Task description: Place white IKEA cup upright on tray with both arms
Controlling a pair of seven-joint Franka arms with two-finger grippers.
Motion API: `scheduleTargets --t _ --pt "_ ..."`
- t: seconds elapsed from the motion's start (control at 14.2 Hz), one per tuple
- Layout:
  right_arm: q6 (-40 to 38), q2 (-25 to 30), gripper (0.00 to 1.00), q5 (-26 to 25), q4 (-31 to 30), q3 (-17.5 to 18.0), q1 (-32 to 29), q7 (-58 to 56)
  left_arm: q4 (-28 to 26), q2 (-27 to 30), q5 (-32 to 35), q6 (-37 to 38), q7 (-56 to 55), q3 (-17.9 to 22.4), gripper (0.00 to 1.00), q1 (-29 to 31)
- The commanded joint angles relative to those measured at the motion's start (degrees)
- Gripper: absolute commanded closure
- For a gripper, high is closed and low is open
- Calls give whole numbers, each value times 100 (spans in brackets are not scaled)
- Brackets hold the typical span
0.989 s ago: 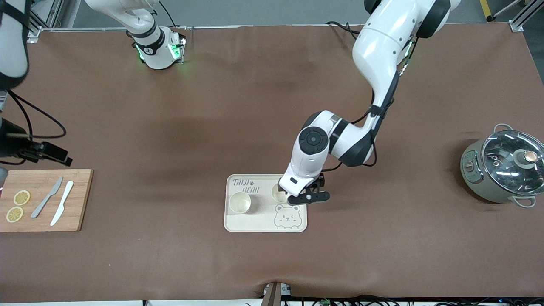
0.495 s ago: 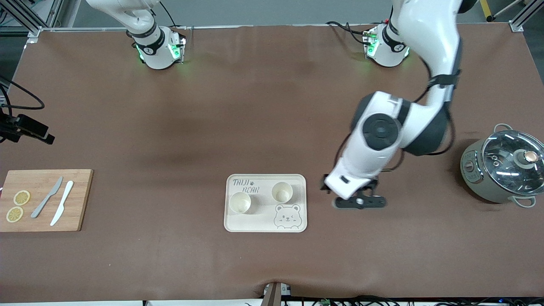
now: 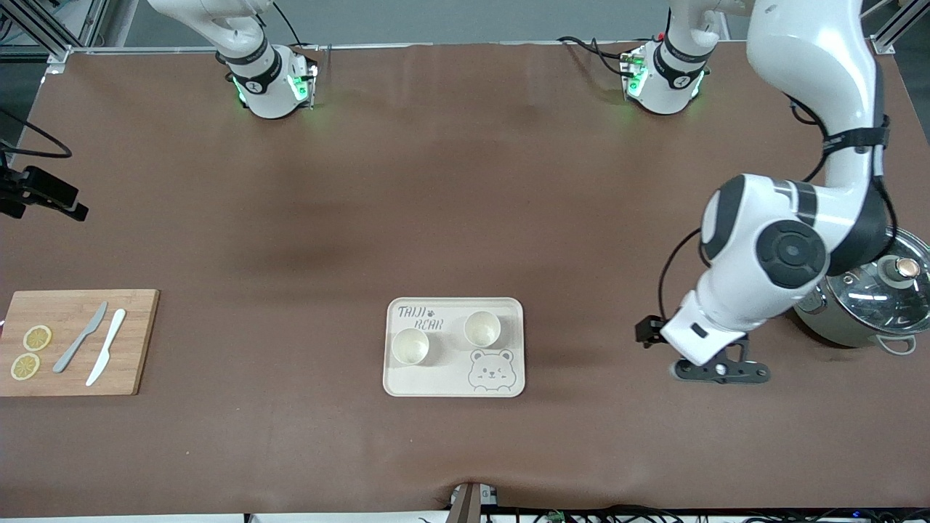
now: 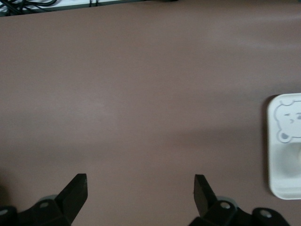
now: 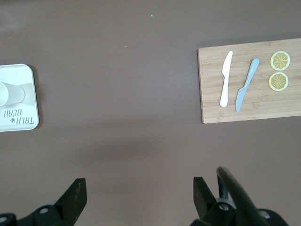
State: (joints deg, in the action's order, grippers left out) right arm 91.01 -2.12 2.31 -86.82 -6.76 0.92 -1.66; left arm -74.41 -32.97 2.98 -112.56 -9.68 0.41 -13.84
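Note:
The cream tray (image 3: 508, 383) with "TAIJI BEAR" lettering lies at the table's middle. Two white cups stand upright on it: one (image 3: 410, 346) toward the right arm's end, one (image 3: 482, 328) beside it. My left gripper (image 3: 719, 372) is open and empty, over bare table between the tray and the pot. Its wrist view shows the open gripper (image 4: 139, 188) and the tray's edge (image 4: 282, 188). My right gripper (image 3: 54, 200) is open and empty, high over the right arm's end of the table. Its wrist view shows the open gripper (image 5: 139, 190), the tray (image 5: 21, 120) and one cup (image 5: 10, 94).
A wooden cutting board (image 3: 134, 341) with two knives and two lemon slices lies at the right arm's end; it also shows in the right wrist view (image 5: 211, 94). A grey pot with a glass lid (image 3: 864, 290) stands at the left arm's end, partly covered by the left arm.
My left gripper has let go of the cup on the tray and swung away toward the pot. My right gripper has drawn away from the cutting board.

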Motion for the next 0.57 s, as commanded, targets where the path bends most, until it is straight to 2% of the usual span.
scheduleTargets --t 0.0,0.35,0.49 --pt "-14 63 0 -29 121 113 -144 -36 -643 431 -105 -291 536 -294 0 520" --pt "-40 36 0 -29 78 113 -100 130 -1707 1168 -105 -662 1135 -1647 0 2286" --pt "-14 19 0 -29 78 122 -92 148 -1700 1424 -148 -504 1065 -1912 0 2613"
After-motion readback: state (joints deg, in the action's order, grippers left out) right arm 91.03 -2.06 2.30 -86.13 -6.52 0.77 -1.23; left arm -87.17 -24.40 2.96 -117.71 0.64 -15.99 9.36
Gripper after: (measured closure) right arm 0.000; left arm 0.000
